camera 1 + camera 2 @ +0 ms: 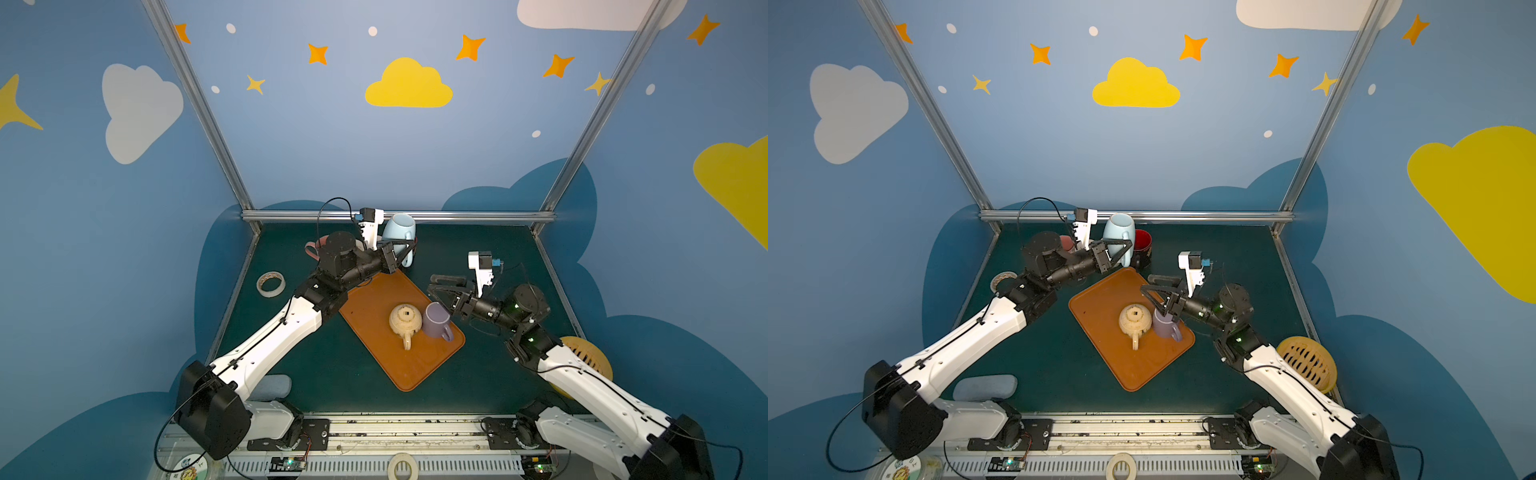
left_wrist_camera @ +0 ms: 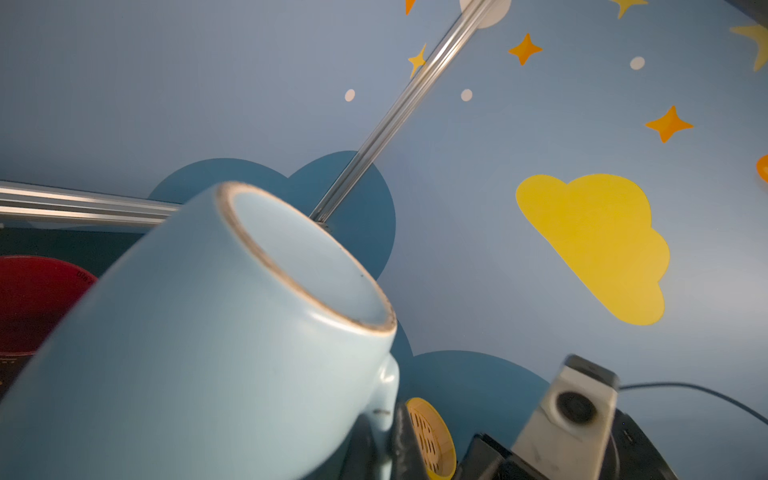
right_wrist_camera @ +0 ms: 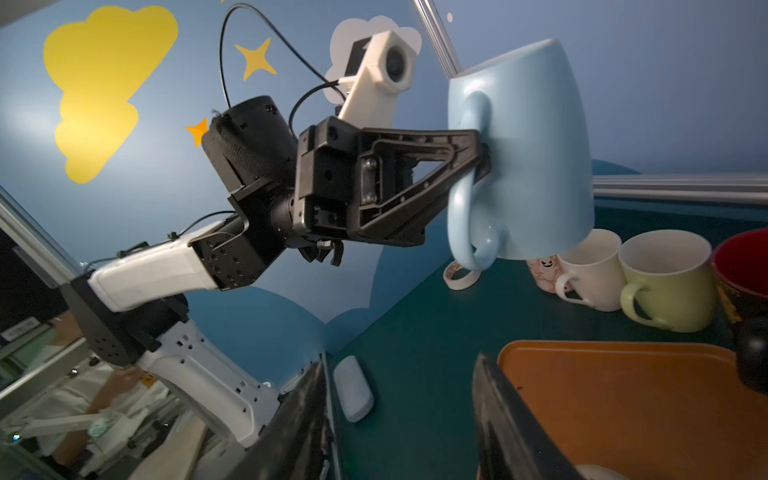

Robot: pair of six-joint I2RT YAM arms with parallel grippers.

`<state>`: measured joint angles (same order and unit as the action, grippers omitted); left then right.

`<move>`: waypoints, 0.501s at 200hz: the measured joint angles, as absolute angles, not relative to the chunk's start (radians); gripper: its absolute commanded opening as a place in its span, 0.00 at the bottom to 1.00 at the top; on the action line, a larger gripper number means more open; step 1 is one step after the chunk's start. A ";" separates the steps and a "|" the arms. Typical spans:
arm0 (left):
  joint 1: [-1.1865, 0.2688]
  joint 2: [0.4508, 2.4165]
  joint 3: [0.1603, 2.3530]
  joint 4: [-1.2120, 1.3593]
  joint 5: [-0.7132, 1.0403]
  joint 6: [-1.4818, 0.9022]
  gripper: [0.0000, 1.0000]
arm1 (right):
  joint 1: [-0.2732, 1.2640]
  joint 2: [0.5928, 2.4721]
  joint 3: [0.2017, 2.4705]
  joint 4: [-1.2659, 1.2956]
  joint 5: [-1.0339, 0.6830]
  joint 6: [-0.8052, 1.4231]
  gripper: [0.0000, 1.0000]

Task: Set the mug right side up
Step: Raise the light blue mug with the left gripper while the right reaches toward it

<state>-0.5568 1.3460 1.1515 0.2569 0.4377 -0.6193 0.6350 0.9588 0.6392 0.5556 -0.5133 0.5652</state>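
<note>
Left gripper (image 1: 409,246): jaws pinched on the handle of the light blue mug (image 1: 398,229), upper centre of both top views, at the rear edge of the table (image 1: 490,374). The mug hangs clear of the table, base up and tilted, mouth facing down. In the left wrist view the unglazed foot ring of the mug (image 2: 187,332) faces the camera. In the right wrist view the handle loop sits between the closed fingers (image 3: 473,143).

Right gripper (image 1: 433,284): jaws spread part way, nothing between them. It hovers right of centre, over the right edge of the orange tray (image 1: 370,316), just above the purple mug (image 1: 435,320).

On the tray: purple mug and cream cup (image 1: 405,320), side by side.

Behind the lifted mug: red mug (image 1: 1143,243)
</note>
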 measured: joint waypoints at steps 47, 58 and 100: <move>-0.565 1.375 1.181 0.247 0.355 -0.686 0.04 | 0.766 0.990 0.638 0.519 -0.277 0.423 0.45; -0.573 1.381 1.191 0.248 0.340 -0.696 0.04 | 0.785 1.024 0.652 0.514 -0.239 0.405 0.44; -0.611 1.393 1.206 0.244 0.300 -0.713 0.04 | 0.810 1.132 0.732 0.511 -0.128 0.379 0.43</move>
